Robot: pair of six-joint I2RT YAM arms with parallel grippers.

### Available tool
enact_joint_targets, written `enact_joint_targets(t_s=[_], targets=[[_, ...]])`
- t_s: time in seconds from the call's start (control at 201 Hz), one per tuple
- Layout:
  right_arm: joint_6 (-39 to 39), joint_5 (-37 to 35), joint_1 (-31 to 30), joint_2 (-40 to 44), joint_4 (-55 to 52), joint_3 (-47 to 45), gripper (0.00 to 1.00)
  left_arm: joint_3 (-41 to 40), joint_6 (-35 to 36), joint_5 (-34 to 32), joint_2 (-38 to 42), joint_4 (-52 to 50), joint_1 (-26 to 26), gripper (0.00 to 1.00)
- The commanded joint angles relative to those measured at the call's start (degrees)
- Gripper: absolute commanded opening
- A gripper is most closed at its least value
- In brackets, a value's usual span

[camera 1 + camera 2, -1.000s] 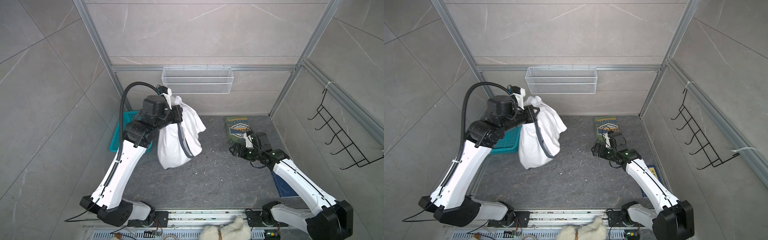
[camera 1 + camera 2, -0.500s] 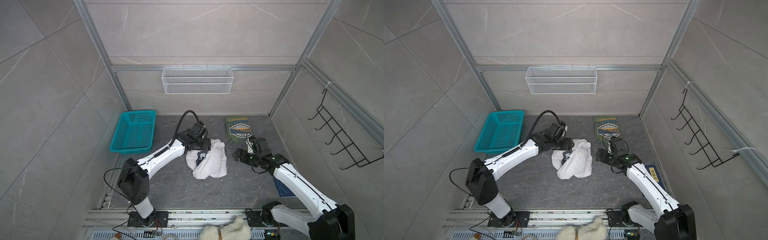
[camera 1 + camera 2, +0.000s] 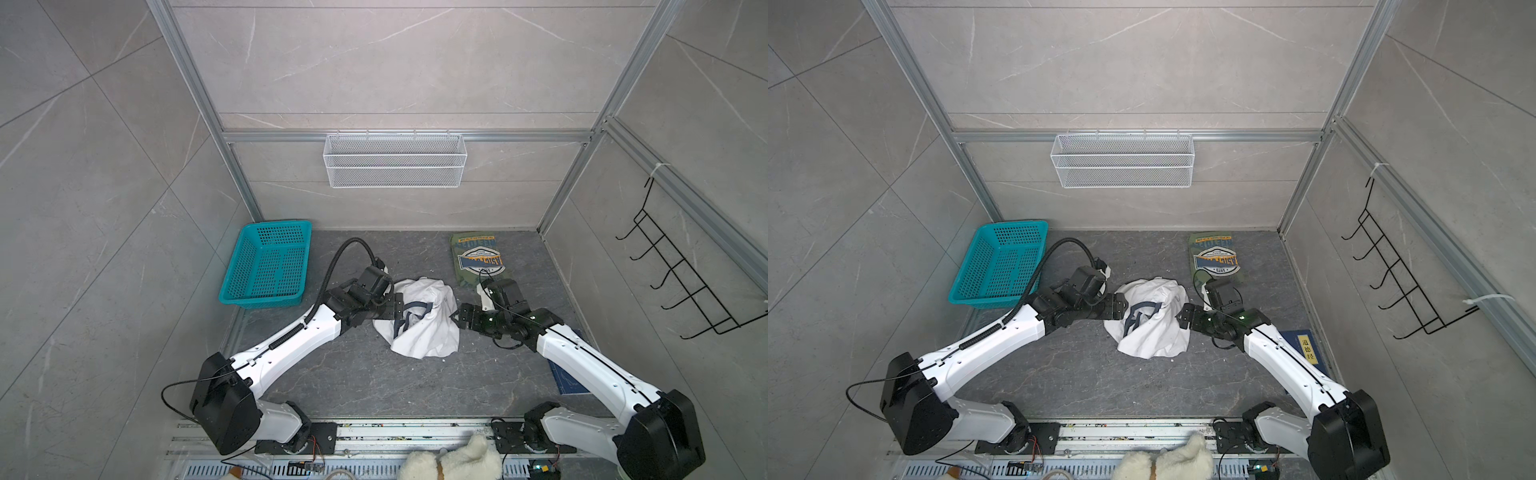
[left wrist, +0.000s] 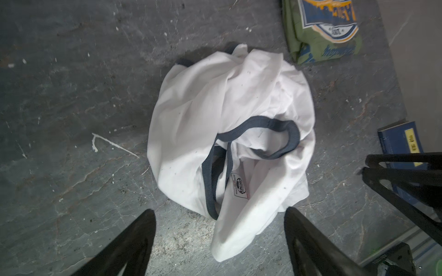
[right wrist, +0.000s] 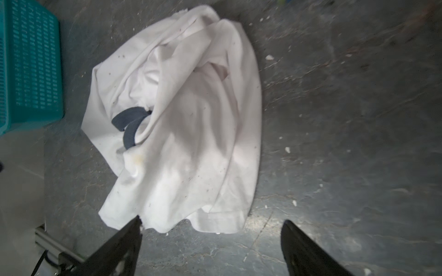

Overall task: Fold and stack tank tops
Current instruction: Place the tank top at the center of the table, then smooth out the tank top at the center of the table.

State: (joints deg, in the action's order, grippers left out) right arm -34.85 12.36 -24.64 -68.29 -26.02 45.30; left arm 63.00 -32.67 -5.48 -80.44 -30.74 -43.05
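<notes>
Released: left claw (image 3: 395,309), holding the white tank top (image 3: 419,328) aloft 1 s ago, now spread and empty at its 9 o'clock. Top lies crumpled mid-surface (image 3: 374,382). The right claw (image 3: 455,318) is spread at 3 o'clock. The olive tank top (image 3: 478,259) sits folded at 1 o'clock. Judgement: flattening is next.

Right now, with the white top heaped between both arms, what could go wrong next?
1. The white tank top is crumpled with its navy trim loops exposed; the open jaws either side could pinch several layers or snag a loop.
2. The right wrist sits close to the folded green tank top; a sweep might drag it askew.
</notes>
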Motion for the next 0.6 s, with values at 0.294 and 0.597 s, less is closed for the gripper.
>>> enact_joint_targets(t_s=[0.294,0.597], targets=[[-6.7,-2.6,-7.4,-10.4,9.0,-4.3,0.90,-3.0,-6.8,-3.4,-13.6,5.6,0.6,0.71],[-7.4,-12.4,-11.5,-19.2,4.4,0.3,0.85,-3.1,-8.0,0.5,-20.4,10.9,2.3,0.45]])
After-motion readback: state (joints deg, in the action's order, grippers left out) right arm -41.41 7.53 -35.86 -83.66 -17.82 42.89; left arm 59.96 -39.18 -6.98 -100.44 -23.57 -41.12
